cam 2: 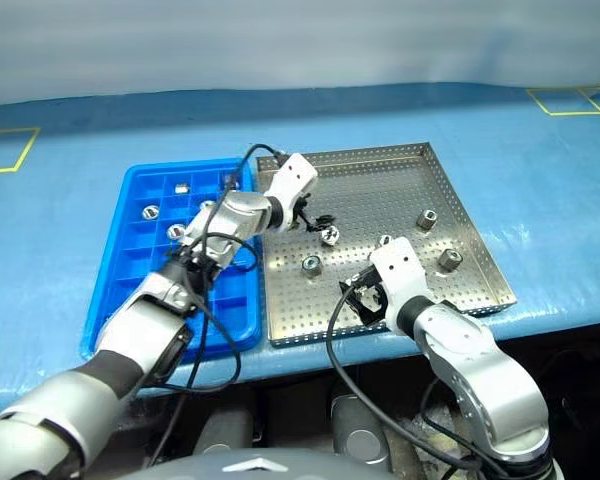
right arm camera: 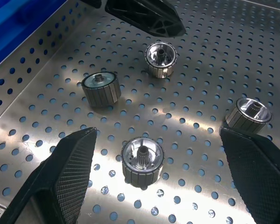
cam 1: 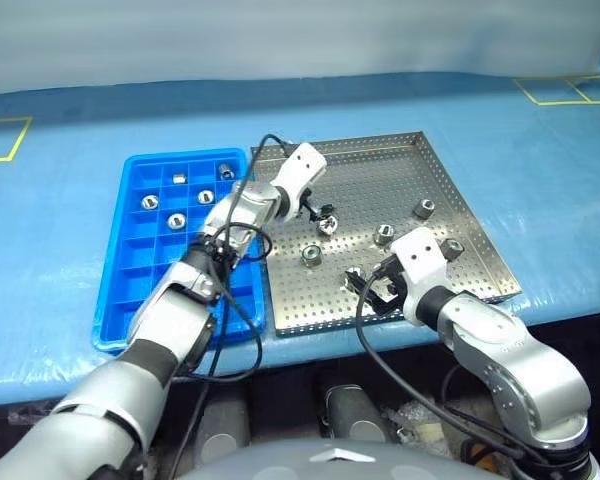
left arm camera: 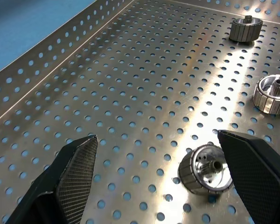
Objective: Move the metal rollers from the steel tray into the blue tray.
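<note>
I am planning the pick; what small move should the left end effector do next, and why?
Probably slide sideways to centre on the roller, then close. The left end effector is open over the steel tray, and the roller lies beside one finger, off centre.

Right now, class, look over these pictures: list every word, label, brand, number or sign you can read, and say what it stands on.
None: no readable word, number, brand or label shows anywhere.
The blue tray, steel tray and metal rollers carry no print.
The yellow tape outlines on the blue table cover are plain lines, not writing.
</note>
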Available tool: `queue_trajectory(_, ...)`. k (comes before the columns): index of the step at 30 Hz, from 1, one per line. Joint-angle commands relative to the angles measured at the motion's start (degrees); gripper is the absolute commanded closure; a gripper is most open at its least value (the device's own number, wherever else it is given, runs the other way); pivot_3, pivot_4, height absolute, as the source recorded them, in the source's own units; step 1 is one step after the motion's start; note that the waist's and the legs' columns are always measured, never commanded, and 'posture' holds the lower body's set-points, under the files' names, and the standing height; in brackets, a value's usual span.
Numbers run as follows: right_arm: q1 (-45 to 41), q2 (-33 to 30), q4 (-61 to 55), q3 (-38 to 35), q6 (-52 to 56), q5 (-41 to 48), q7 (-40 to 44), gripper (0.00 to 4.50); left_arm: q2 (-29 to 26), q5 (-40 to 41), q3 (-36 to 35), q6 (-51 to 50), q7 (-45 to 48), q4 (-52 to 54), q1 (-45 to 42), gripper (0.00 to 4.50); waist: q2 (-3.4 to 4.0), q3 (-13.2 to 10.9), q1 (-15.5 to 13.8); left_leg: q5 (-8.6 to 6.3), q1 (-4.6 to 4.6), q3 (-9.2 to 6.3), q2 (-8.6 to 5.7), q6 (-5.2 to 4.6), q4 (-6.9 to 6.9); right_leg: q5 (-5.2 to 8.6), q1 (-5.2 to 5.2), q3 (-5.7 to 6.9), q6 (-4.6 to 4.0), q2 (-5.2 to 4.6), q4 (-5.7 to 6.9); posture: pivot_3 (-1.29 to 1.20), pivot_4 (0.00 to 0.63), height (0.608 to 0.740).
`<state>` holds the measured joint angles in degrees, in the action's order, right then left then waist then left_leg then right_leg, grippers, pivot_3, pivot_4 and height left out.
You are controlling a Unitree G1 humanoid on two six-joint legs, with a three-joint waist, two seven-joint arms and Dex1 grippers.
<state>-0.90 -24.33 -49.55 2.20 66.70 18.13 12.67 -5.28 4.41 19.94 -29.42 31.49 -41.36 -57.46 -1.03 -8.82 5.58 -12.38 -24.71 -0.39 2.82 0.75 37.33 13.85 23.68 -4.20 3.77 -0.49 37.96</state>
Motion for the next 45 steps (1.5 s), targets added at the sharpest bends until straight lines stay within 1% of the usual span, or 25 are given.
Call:
queue_trajectory(1, 0.35, 0.51, -3.01, -1.72, -0.34, -0.30, -1.08, 0.05, 1.55, -2.93, 0.48, 3.46, 1.51, -4.22, -2.94, 0.03, 0.00, 0.00, 0.64, 0.00, 0.01, 0.00, -0.01, 0.00, 0.00, 0.00, -0.01, -0.01, 0.01, 0.00, 0.00, -0.23, 0.150, 0.740)
queue_trajectory(7, 1.38, 1.47, -3.60, -2.07, -0.67, -0.24, -2.26, 0.05, 2.97, -8.04, 2.05, 4.83, 1.95, -10.82, -3.79, 0.03, 0.00, 0.00, 2.62, 0.00, 0.05, -0.02, -0.01, 0.00, -0.04, 0.01, 0.00, -0.03, 0.02, 0.00, 0.04, -0.24, 0.150, 0.740)
queue_trajectory(14, 1.34, 1.84, -3.41, -2.00, -0.91, -0.29, -2.83, 0.05, 3.88, -10.30, 1.37, 4.12, 1.87, -12.73, -2.40, 0.03, 0.01, 0.01, 3.39, 0.00, 0.05, -0.03, -0.04, 0.00, -0.03, 0.00, -0.02, -0.05, 0.06, -0.02, 0.04, -0.25, 0.150, 0.740)
queue_trajectory(17, 1.14, 1.76, -3.27, -2.02, -0.94, -0.20, -2.83, 0.00, 3.68, -10.29, 1.03, 3.09, 2.65, -11.48, -1.63, 0.64, 0.01, 0.01, 3.55, 0.00, 0.06, -0.03, -0.05, 0.00, -0.03, 0.00, -0.04, -0.05, 0.07, -0.02, 0.04, -0.24, 0.150, 0.740)
queue_trajectory(19, 0.86, 1.71, -3.17, -2.03, -0.89, -0.15, -2.77, 0.00, 3.22, -10.50, 0.77, 2.27, 2.96, -10.39, -1.14, 1.26, 0.01, 0.01, 3.69, 0.00, 0.07, -0.04, -0.05, 0.00, -0.03, -0.01, -0.04, -0.05, 0.08, -0.03, 0.04, -0.23, 0.150, 0.740)
queue_trajectory(23, 0.42, 1.83, -2.87, -2.05, -0.97, 0.06, -2.58, 0.00, 1.38, -10.98, 0.66, -0.27, 3.94, -6.25, 0.52, 2.65, 0.02, 0.01, 4.26, 0.00, 0.10, -0.05, -0.05, 0.00, -0.03, -0.01, -0.05, -0.05, 0.08, -0.02, 0.08, -0.21, 0.150, 0.740)
queue_trajectory(24, 0.32, 1.87, -2.74, -2.00, -0.97, 0.09, -2.55, 0.00, 0.84, -11.11, 0.73, -0.99, 4.30, -4.91, 1.08, 2.78, 0.02, 0.01, 4.43, 0.00, 0.12, -0.05, -0.05, 0.00, -0.03, -0.01, -0.05, -0.06, 0.08, -0.02, 0.09, -0.21, 0.150, 0.740)
queue_trajectory(27, -0.25, 2.02, -2.02, -1.49, -1.20, 0.19, -2.38, 0.00, -0.63, -11.68, 0.90, -2.96, 4.62, -1.52, 3.05, 2.78, 0.04, 0.02, 4.75, 0.00, 0.14, -0.06, -0.04, 0.00, -0.04, -0.01, -0.04, -0.07, 0.08, -0.01, 0.12, -0.19, 0.150, 0.740)
queue_trajectory(30, -0.70, 2.10, -1.47, -1.11, -1.34, 0.28, -2.20, 0.00, -0.97, -11.62, 0.43, -3.85, 3.87, 0.24, 4.15, 2.78, 0.04, 0.03, 4.49, 0.01, 0.16, -0.08, -0.04, 0.01, -0.03, -0.01, -0.06, -0.06, 0.08, 0.00, 0.16, -0.18, 0.150, 0.740)
queue_trajectory(36, -1.42, 2.05, -0.61, -0.62, -1.41, 0.24, -1.84, 0.00, 0.37, -8.06, -5.51, -3.42, -0.06, 5.13, 4.88, 2.78, 0.04, 0.02, 4.10, 0.01, 0.13, -0.08, -0.07, 0.01, 0.00, -0.02, -0.06, -0.06, 0.10, -0.03, 0.16, -0.17, 0.150, 0.740)
queue_trajectory(39, -1.62, 2.09, -0.56, -0.66, -1.42, 0.28, -1.65, 0.00, 1.21, -3.92, -12.34, -2.09, -4.01, 8.77, 4.03, 2.78, 0.03, 0.01, 3.63, 0.01, 0.07, -0.09, -0.07, 0.01, 0.00, -0.02, -0.02, -0.06, 0.10, -0.03, 0.16, -0.17, 0.150, 0.740)
queue_trajectory(40, -1.67, 2.10, -0.53, -0.63, -1.42, 0.28, -1.60, 0.00, 1.33, -3.21, -13.65, -2.07, -4.89, 9.59, 3.88, 2.78, 0.03, 0.01, 3.48, 0.01, 0.06, -0.09, -0.07, 0.01, 0.00, -0.02, 0.00, -0.06, 0.10, -0.03, 0.15, -0.17, 0.150, 0.740)
queue_trajectory(42, -2.02, 2.16, -0.41, -0.44, -1.47, 0.29, -1.50, 0.00, 0.86, -1.42, -17.68, -1.94, -7.86, 13.69, 3.90, 2.78, 0.03, 0.01, 3.21, 0.01, 0.07, -0.09, -0.07, 0.01, 0.00, -0.02, -0.02, -0.07, 0.11, -0.03, 0.15, -0.15, 0.150, 0.740)
queue_trajectory(45, -2.72, 2.34, -0.07, 0.10, -1.70, 0.29, -1.35, 0.00, -1.83, -1.30, -21.15, -0.15, -11.38, 22.40, 6.57, 2.78, 0.04, 0.01, 3.00, 0.01, 0.09, -0.08, -0.07, 0.01, -0.02, -0.03, 0.00, -0.08, 0.11, -0.03, 0.16, -0.15, 0.150, 0.740)
